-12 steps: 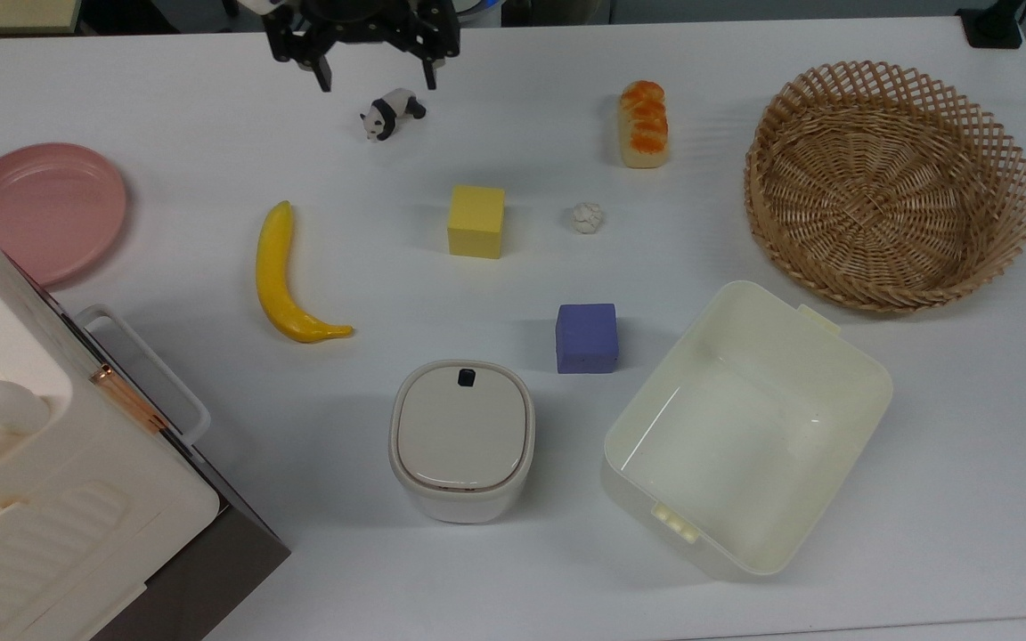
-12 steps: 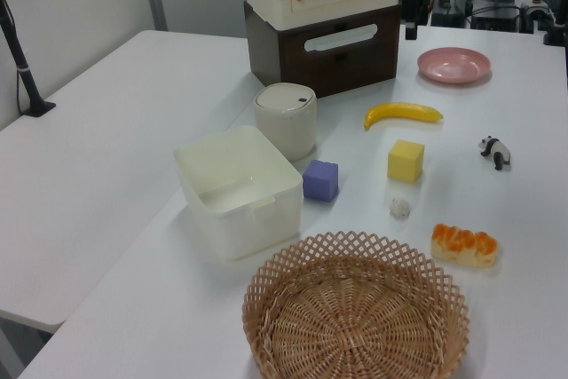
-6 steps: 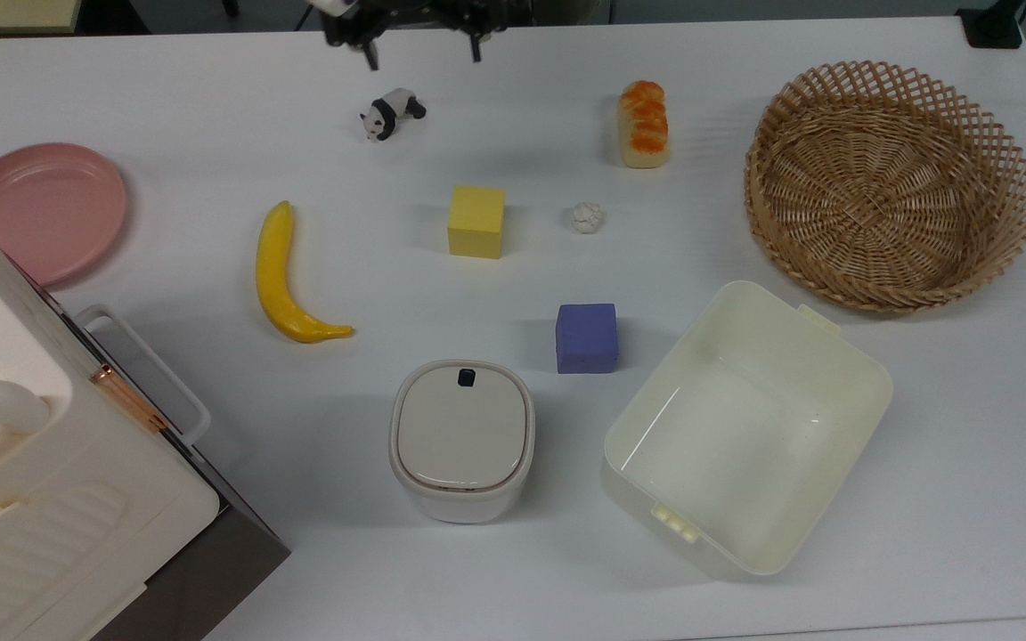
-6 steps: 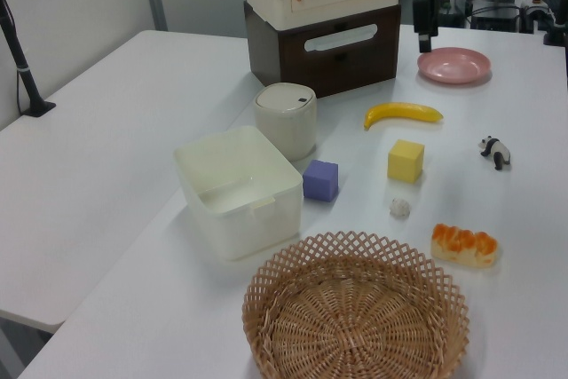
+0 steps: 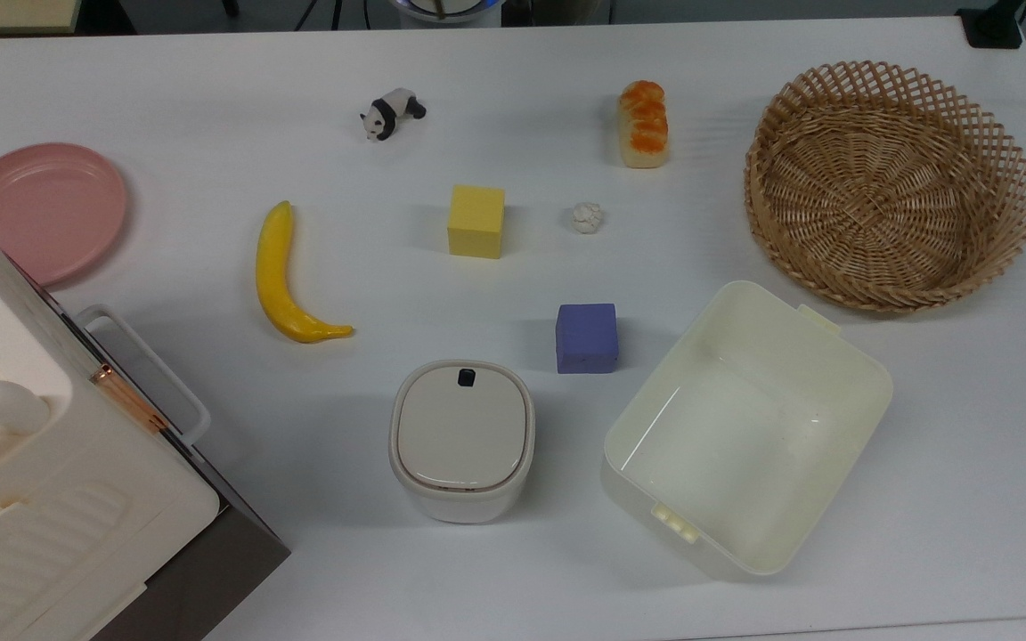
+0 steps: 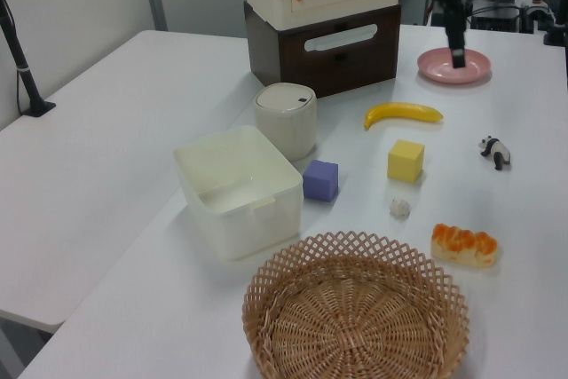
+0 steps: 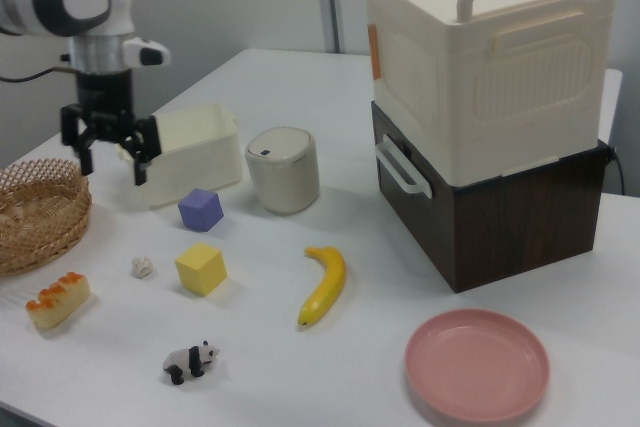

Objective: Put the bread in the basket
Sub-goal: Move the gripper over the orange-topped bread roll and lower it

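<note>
On the bench, bread [image 5: 644, 124] lies untouched, near the basket [image 5: 891, 182] w/ a gap between. Tool [image 7: 110, 162] hangs high, jaws wide, empty. Best approach, I'd say: descend over loaf's middle, pinch across short sides, lift clear of wicker rim.

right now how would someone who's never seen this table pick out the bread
Find the big round wicker basket. In the top view, the bread lies on the table to its left, apart from it. It is the one small loaf with cream sides and a glossy orange-brown top.
</note>
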Controlling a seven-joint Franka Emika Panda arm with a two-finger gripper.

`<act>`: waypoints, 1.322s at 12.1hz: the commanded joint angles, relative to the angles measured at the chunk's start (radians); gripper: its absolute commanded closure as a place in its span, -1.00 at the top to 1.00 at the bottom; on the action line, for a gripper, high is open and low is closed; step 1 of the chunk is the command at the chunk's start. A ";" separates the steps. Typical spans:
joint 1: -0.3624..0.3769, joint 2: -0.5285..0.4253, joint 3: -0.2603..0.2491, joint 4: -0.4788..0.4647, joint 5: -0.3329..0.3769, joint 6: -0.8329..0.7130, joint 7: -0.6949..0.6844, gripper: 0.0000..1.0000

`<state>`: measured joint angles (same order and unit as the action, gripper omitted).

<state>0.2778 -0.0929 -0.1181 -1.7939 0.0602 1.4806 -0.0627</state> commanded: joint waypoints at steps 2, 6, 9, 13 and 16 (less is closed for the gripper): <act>0.050 -0.082 0.005 -0.125 0.018 0.006 0.012 1.00; 0.093 -0.067 0.032 -0.179 0.032 0.016 0.055 1.00; 0.135 0.008 0.109 -0.255 0.033 0.182 0.222 1.00; 0.150 0.042 0.147 -0.332 0.033 0.404 0.415 1.00; 0.150 0.036 0.217 -0.441 0.032 0.562 0.451 1.00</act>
<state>0.4252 -0.0238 0.0466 -2.1294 0.0770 1.9091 0.3376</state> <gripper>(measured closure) 0.000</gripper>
